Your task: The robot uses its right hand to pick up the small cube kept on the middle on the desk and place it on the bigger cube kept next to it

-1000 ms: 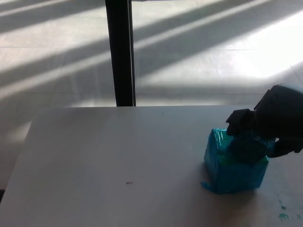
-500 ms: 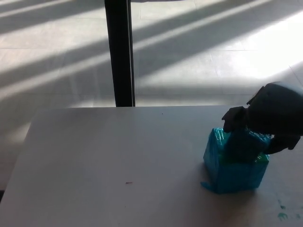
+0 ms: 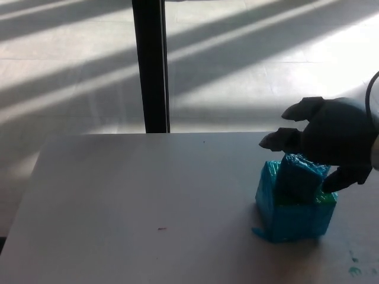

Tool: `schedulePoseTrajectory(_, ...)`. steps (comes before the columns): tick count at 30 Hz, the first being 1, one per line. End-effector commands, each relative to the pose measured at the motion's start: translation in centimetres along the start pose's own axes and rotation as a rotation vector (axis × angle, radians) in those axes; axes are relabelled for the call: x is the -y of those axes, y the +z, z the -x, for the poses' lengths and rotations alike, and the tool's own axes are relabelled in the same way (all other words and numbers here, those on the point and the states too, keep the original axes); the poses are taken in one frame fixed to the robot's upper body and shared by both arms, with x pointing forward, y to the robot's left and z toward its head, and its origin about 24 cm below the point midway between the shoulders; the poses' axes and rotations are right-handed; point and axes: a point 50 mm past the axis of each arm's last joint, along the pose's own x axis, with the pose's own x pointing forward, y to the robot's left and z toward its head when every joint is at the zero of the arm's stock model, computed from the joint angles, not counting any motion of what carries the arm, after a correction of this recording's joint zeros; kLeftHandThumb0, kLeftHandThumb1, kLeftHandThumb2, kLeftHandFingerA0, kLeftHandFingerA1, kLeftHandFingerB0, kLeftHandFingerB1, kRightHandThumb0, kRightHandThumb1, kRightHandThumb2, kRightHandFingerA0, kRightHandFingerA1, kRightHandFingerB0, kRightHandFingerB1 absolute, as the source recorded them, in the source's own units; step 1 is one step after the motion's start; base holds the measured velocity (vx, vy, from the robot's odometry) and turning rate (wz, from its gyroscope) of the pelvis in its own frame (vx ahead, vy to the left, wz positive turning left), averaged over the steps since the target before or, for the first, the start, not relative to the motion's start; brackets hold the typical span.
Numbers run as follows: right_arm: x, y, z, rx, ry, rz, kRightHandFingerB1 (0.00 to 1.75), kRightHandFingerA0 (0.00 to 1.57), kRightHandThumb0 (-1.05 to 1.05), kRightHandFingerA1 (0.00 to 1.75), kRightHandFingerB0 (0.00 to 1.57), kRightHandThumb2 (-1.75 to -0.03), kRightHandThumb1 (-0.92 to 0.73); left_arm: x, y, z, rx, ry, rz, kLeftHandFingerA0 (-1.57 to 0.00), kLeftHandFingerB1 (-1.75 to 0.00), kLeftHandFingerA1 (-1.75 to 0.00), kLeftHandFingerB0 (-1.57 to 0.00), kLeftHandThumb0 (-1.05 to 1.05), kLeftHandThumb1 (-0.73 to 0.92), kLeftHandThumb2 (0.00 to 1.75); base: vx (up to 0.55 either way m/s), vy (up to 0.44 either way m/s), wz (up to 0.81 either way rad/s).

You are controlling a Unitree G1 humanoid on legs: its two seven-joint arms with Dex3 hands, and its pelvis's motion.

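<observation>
Small cube [image 3: 301, 177] is sitting atop the bigger cube [image 3: 294, 213], unlabelled; my right hand [image 3: 331, 139] is hovering above it, fingers spread, empty.

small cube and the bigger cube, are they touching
Touching. The head view shows the small cube sitting on top of the bigger cube with no gap between them; the right robot hand hovers just above with fingers spread.

Both the small cube [image 3: 302, 176] and the bigger cube [image 3: 293, 216] are teal-blue. The right hand [image 3: 331, 141] is black. The desk [image 3: 148, 201] is plain white; far floor [image 3: 249, 65] grey, light-striped; post [image 3: 151, 65] black.
</observation>
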Motion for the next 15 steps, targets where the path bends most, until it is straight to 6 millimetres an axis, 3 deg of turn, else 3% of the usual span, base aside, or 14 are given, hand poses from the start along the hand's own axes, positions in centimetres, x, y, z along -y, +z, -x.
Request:
schedulePoseTrajectory(1,-0.2,-1.0,1.3,-0.085,0.154,0.026,0.01,0.00,-0.89,0.00,0.00,-0.81,-0.53,-0.8,0.1,0.4,0.017,0.016,-0.013,-0.53,-0.58,-0.69,-0.66,-0.73,0.66,0.60,0.00,0.000,0.00)
schedulePoseTrajectory(6,0.6,-1.0,1.6,-0.074,0.146,0.018,0.04,0.00,-0.83,0.02,0.00,-0.81,-0.50,-0.8,0.0,0.4,0.006,0.025,-0.028,-0.50,-0.50,-0.63,-0.61,-0.74,0.67,0.61,0.00,0.000,0.00)
schedulePoseTrajectory(10,1.4,-1.4,2.1,-0.089,0.157,0.034,0.06,0.00,-0.81,0.04,0.00,-0.81,-0.50,-0.8,-0.2,0.3,-0.006,0.034,-0.006,-0.50,-0.55,-0.65,-0.62,-0.74,0.67,0.60,0.00,0.000,0.00)
schedulePoseTrajectory(11,1.8,-1.7,2.4,-0.098,0.159,0.024,0.14,0.00,-0.75,0.00,0.00,-0.73,-0.37,-0.8,-0.2,0.3,-0.004,0.033,0.006,-0.50,-0.53,-0.66,-0.61,-0.74,0.66,0.60,0.00,0.000,0.00)
schedulePoseTrajectory(12,2.0,-2.1,3.0,-0.109,0.167,0.014,0.14,0.00,-0.74,0.00,0.00,-0.72,-0.34,-0.9,-0.2,0.4,0.000,0.030,-0.007,-0.40,-0.61,-0.66,-0.54,-0.75,0.55,1.01,0.00,0.000,0.00)
schedulePoseTrajectory(13,2.3,-2.5,3.6,-0.120,0.176,0.012,0.08,0.00,-0.77,0.04,0.00,-0.81,-0.47,-0.9,-0.2,0.5,0.003,0.031,-0.014,-0.46,-0.53,-0.65,-0.59,-0.75,0.67,0.60,0.00,0.000,0.00)
schedulePoseTrajectory(14,2.7,-2.9,4.2,-0.140,0.194,-0.002,0.12,0.00,-0.76,0.00,0.00,-0.74,-0.36,-0.9,-0.2,0.5,0.006,0.026,-0.019,-0.42,-0.60,-0.66,-0.51,-0.78,0.56,1.01,0.00,0.000,0.00)
schedulePoseTrajectory(15,2.8,-3.3,4.6,-0.148,0.192,-0.009,0.13,0.00,-0.76,0.00,0.00,-0.75,-0.36,-1.0,-0.2,0.5,0.004,0.027,-0.009,-0.40,-0.62,-0.65,-0.54,-0.75,0.54,1.00,0.00,0.000,0.00)
